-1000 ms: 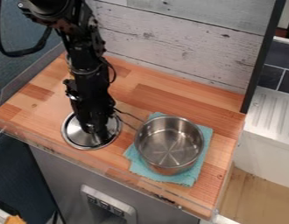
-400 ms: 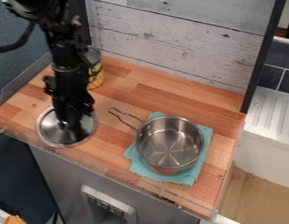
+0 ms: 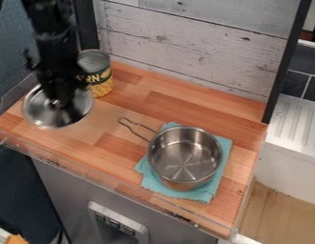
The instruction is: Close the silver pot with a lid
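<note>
Open pot (image 3: 161, 164), lid (image 3: 36, 112) well apart

The shiny steel pot sits upright on a turquoise cloth (image 3: 208, 190), its looped wire handle pointing up-left. The round, silvery lid is at the counter's (image 3: 185, 106) left.

I have my black arm (image 3: 48, 31) coming in from the top edge, at the upper left. My gripper (image 3: 56, 99) hangs at its lower end, pointing down.
</note>
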